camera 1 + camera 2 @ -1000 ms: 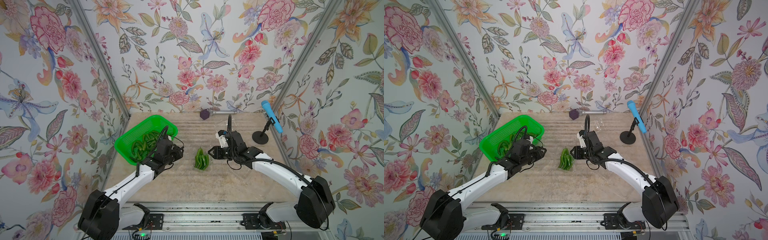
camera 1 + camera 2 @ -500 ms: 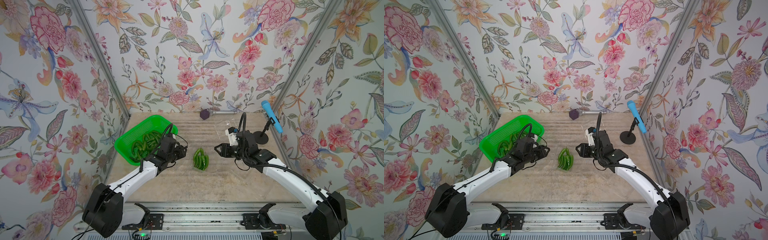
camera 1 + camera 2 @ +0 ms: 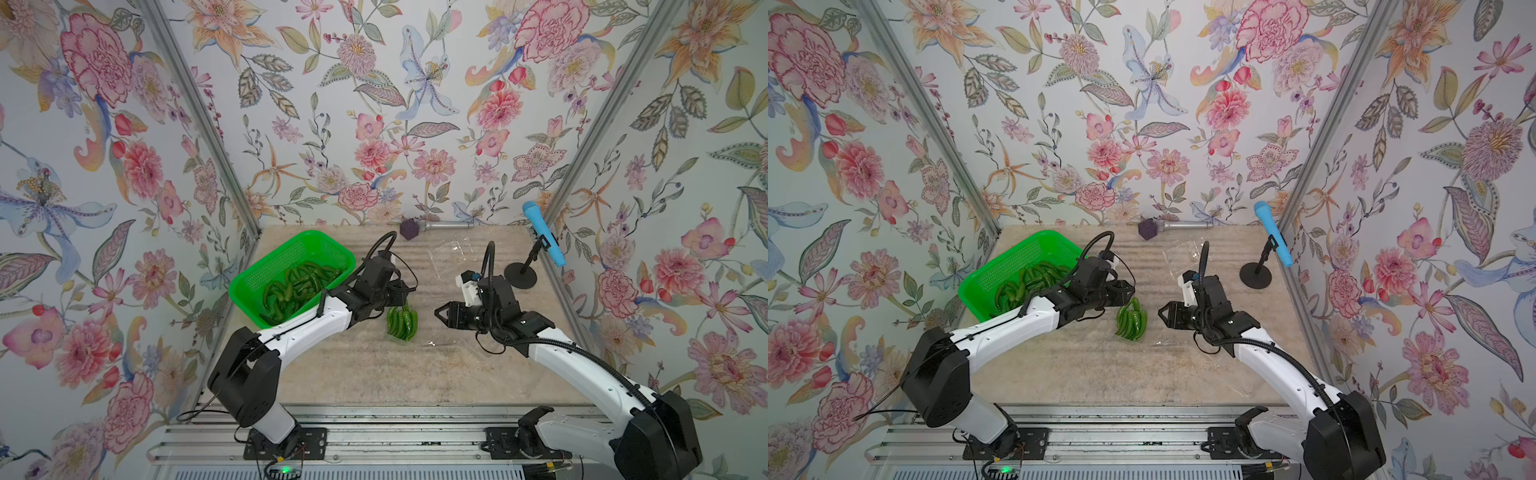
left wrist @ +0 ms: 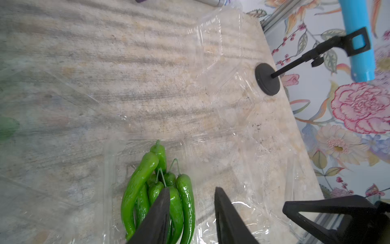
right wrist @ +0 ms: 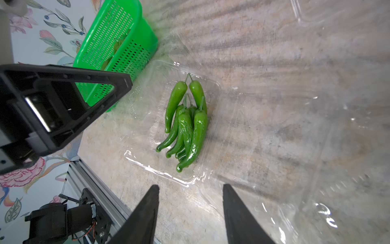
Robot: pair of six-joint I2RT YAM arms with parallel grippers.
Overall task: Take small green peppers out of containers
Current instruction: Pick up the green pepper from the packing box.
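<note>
Moves left gripper [image 4: 192, 191] from basket [image 3: 282, 257] onto peppers [image 3: 402, 324], pulls right gripper [image 5: 190, 186] back, both with jaws apart, empty; barely shows clear container [image 5: 160, 169] edges.

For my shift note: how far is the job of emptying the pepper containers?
Done: many peppers lie in the green basket, and an empty container sits at the back. In hand: the left gripper, open, is at the bunch in the open container; right gripper open, empty. Left: that bunch.
</note>
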